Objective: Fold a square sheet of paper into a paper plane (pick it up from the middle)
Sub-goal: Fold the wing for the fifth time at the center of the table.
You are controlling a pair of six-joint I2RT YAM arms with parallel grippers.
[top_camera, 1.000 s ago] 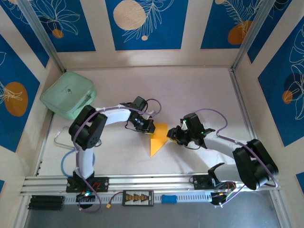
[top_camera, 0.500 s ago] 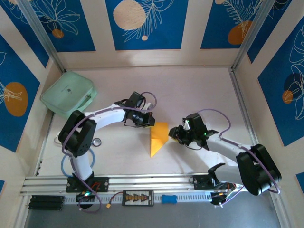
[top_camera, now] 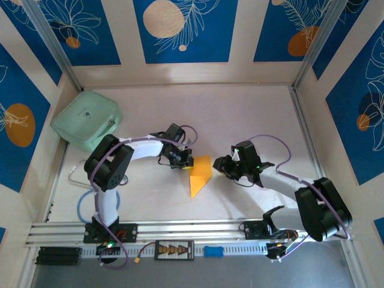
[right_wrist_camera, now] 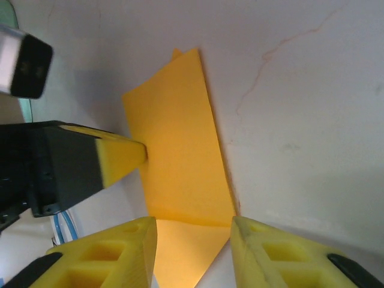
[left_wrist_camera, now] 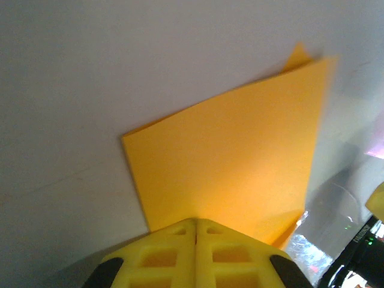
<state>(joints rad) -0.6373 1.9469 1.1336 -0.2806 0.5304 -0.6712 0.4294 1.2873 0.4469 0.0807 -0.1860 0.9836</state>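
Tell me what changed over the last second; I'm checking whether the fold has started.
The right gripper edged slightly toward the far wall and its jaws widened. The left gripper swung out and returned, jaws shut. The folded square sheet of paper stayed put.

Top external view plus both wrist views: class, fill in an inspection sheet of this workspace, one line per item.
Surface: pale table, with faint hairline marks in the right wrist view.
Job's things: orange-yellow sheet of paper, folded, lying flat mid-table and tapering to a point at its near end.
Clutter: mint-green case in the far left corner.
Grippers: left gripper shut, its tip at the paper's left edge; right gripper open, held above the table just right of the paper.
Cables: purple cables along the arms; blue cable loop by the left arm's base.
Surroundings: blue patterned panels and a metal rail along the near edge.
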